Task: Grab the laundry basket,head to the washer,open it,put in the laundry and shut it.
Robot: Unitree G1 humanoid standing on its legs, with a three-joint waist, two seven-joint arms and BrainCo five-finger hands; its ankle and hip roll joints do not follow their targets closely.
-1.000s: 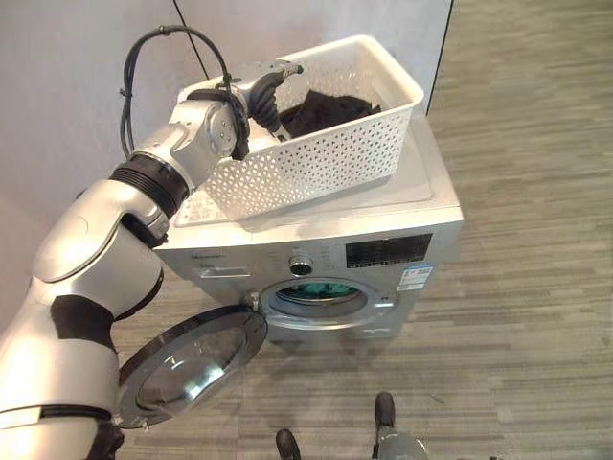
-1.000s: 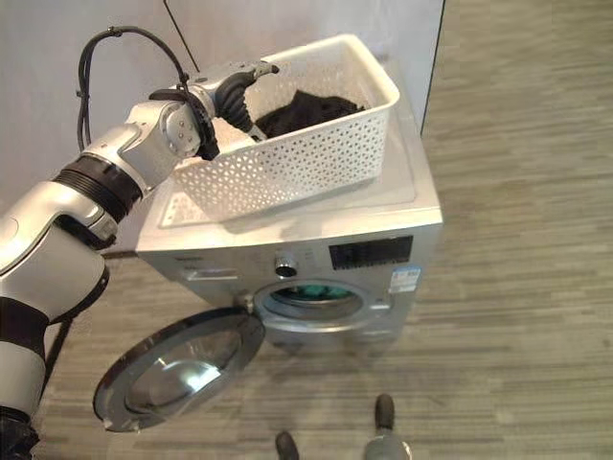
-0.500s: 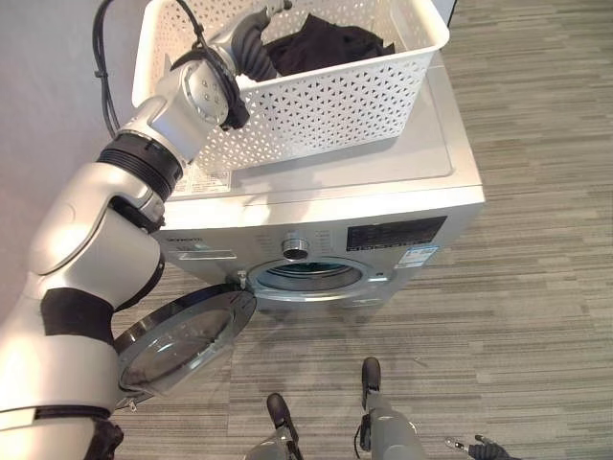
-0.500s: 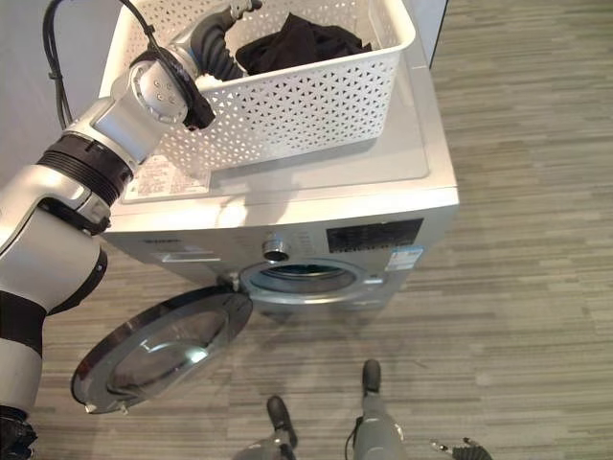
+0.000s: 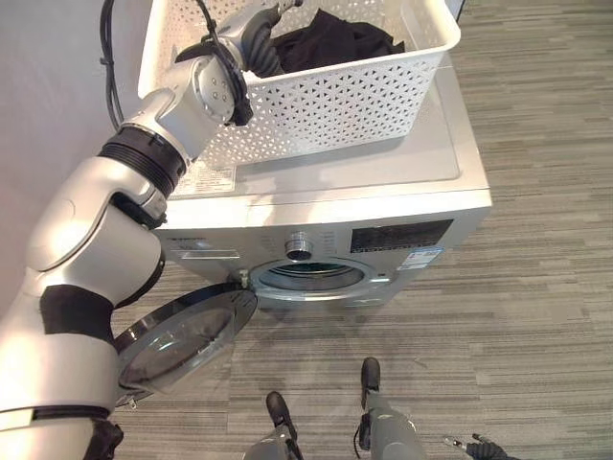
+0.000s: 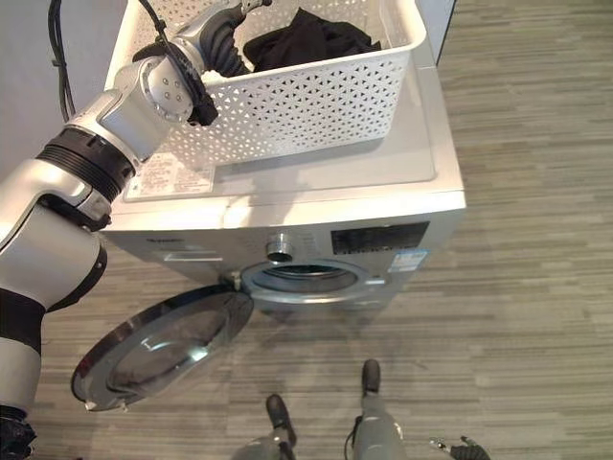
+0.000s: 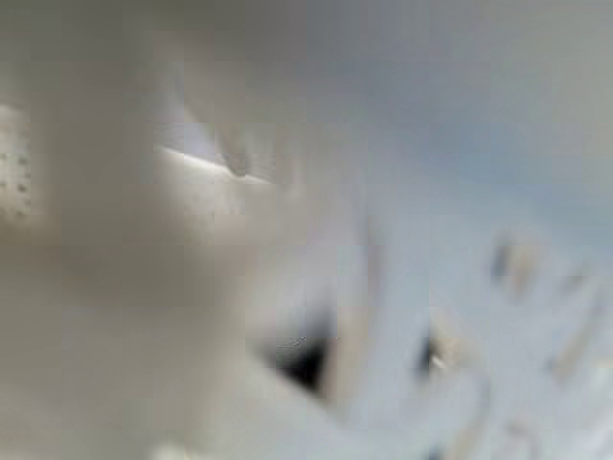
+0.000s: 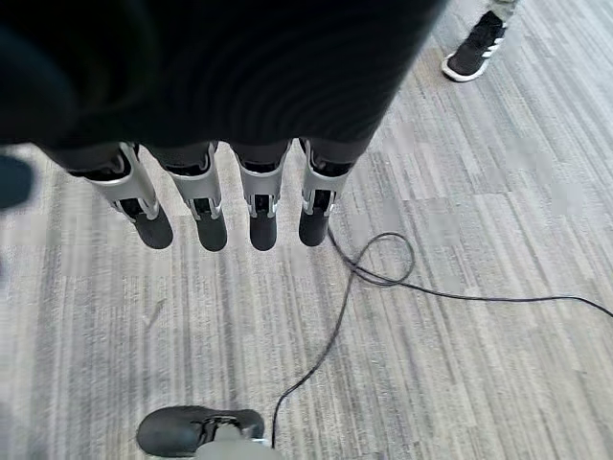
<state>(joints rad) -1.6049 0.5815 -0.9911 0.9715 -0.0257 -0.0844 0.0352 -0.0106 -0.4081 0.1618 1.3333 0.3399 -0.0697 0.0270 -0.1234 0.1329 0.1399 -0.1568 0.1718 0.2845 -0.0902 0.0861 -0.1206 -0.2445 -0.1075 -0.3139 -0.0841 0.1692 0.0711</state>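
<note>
Basket (image 5: 316, 86) rests atop washer (image 6: 316, 206), door (image 5: 182, 340) swung open below for loading; left hand (image 5: 268, 19) reaches inside toward dark laundry (image 6: 306, 36), grip unclear; right hand (image 8: 220, 206) hangs idle, fingers straight

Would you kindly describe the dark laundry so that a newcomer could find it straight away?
Start at the silver washer, whose round door hangs open at the front. On its top stands a white perforated basket. The dark laundry is the crumpled black heap inside that basket, the only dark thing among white walls.
</note>
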